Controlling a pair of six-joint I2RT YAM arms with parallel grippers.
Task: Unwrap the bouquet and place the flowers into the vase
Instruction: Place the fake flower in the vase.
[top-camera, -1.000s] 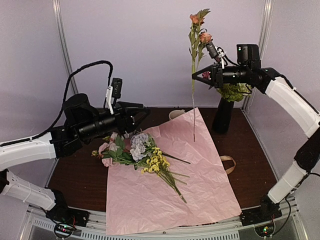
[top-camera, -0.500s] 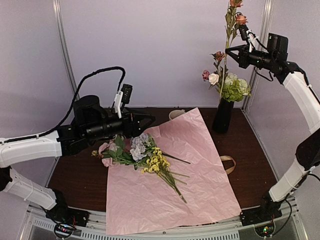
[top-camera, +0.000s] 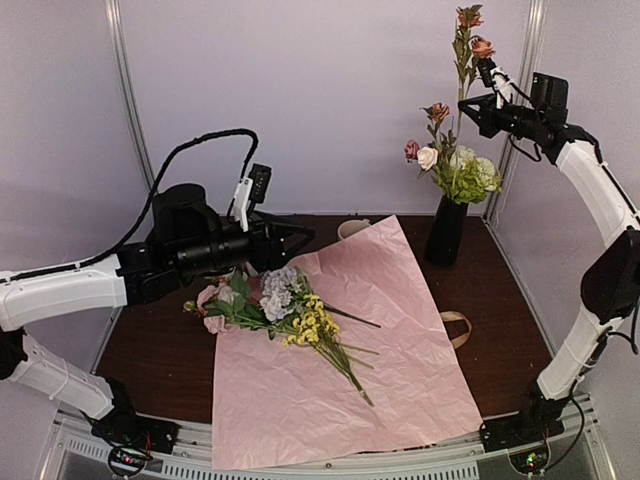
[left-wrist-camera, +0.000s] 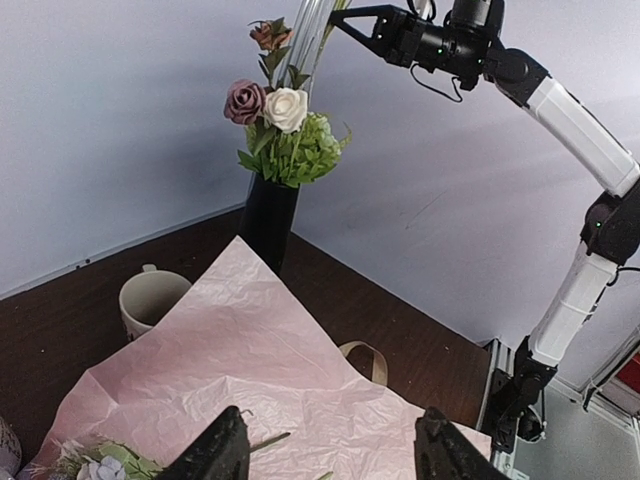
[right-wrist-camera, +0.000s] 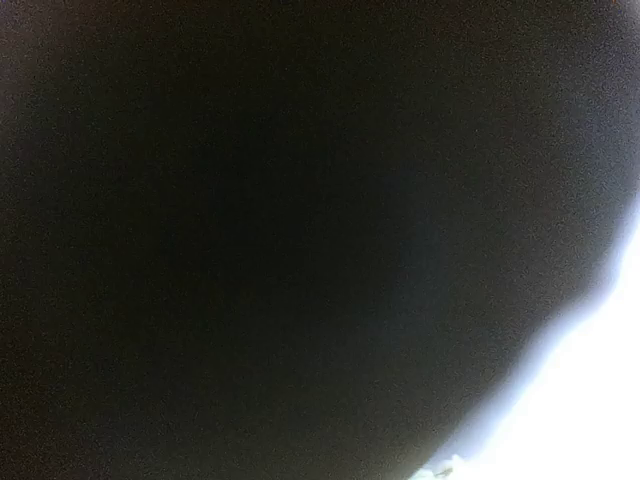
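The bouquet lies unwrapped: loose flowers (top-camera: 285, 308) in lilac, pink and yellow rest on the flat pink paper (top-camera: 370, 330). The black vase (top-camera: 446, 230) stands at the back right and holds a pink rose, a white rose and green blooms (top-camera: 465, 175). High above it my right gripper (top-camera: 466, 104) is shut on the stem of a tall peach-bloomed flower (top-camera: 470, 30), whose lower stem runs down among the vase's blooms. My left gripper (top-camera: 303, 238) hovers open over the flower heads on the paper. In the left wrist view the left gripper (left-wrist-camera: 333, 455) is empty, with the vase (left-wrist-camera: 268, 225) beyond. The right wrist view is almost all dark.
A beige ribbon loop (top-camera: 456, 326) lies on the dark table right of the paper. A cream mug (top-camera: 352, 229) stands behind the paper's far corner, also in the left wrist view as the mug (left-wrist-camera: 150, 300). Pale walls close in the back and sides.
My right arm has swung up and to the right with the peach flower, from above the paper to over the vase, then dipped a little. My left gripper has edged right.
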